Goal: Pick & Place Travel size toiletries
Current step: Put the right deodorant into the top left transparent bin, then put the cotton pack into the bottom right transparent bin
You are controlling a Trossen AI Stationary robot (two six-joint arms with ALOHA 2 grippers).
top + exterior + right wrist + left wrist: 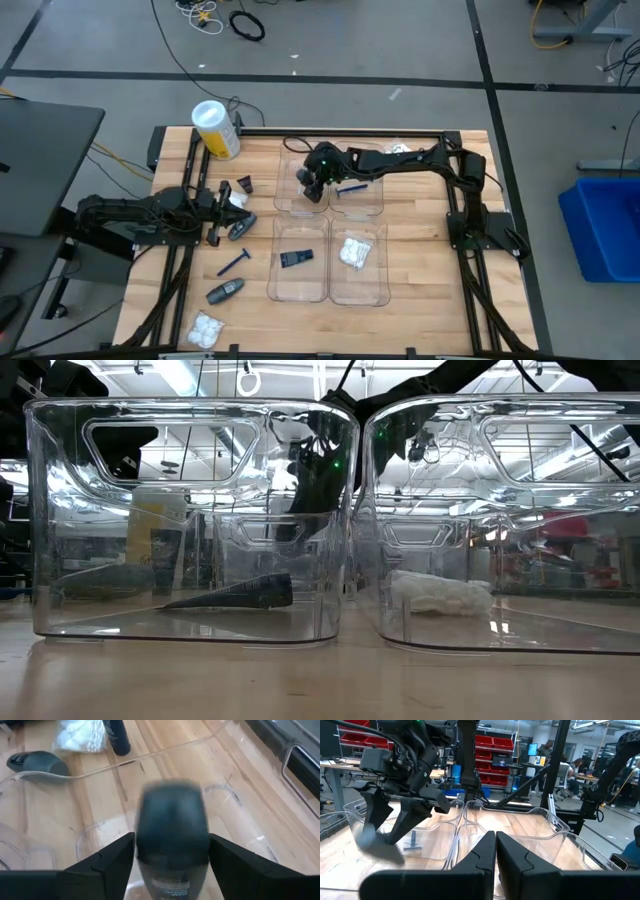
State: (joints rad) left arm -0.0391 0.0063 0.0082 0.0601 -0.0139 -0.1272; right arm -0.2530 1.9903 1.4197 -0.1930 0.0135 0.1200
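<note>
My right gripper [312,183] is over the far-left clear tray [285,205], fingers pointing down and spread. A dark grey oval tube [172,835] shows blurred between its fingers, inside the tray. It also shows below the fingertips in the left wrist view [377,845]. My left gripper [495,851] is shut and empty at the table's left [222,208]. Beside it lie a white packet [237,198] and another grey tube [241,230]. A blue razor [350,187] lies in the far-right tray. My right gripper has one finger [117,862] on each side of the tube's body [172,820], coming from above. The tube is blurred while the fingers are sharp. I cannot tell whether the fingers touch it.
On the table's left lie a dark cone [244,185], a blue razor [235,262], a grey tube [225,291] and a white packet [205,328]. The near trays hold a dark piece [240,595] and a white packet [440,595]. A yellow-and-white cylinder [216,130] lies at the far left.
</note>
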